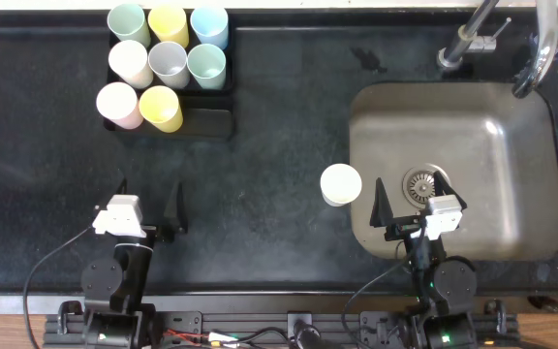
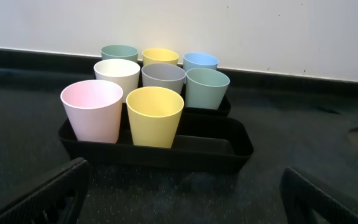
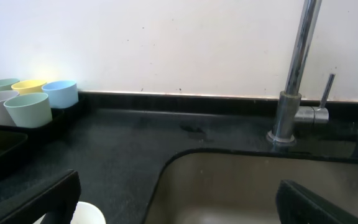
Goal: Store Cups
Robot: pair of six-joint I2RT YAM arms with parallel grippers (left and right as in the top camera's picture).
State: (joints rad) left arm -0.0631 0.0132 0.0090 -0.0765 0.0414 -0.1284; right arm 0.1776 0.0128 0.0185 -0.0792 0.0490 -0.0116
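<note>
A dark speckled worktop [image 1: 279, 145] holds a steel sink [image 1: 511, 126] and tap [image 3: 294, 81] below a white wall [image 3: 166, 43].

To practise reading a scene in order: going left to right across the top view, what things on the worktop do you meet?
In order: black tray of cups → lone white cup → sink drain → faucet.

Black arms [image 1: 129, 267] bear white wrist blocks [image 1: 119, 215], black-fingered tools [image 1: 150, 191] and dark cables [image 1: 39, 269].

The top camera is looking straight down on the whole counter [image 1: 279, 136]. The left wrist camera is sitting low, facing the far-left tray [image 2: 229, 149] of cups [image 2: 155, 115] closely. The right wrist camera is facing the far faucet [image 3: 291, 93], also catching those cups.
</note>
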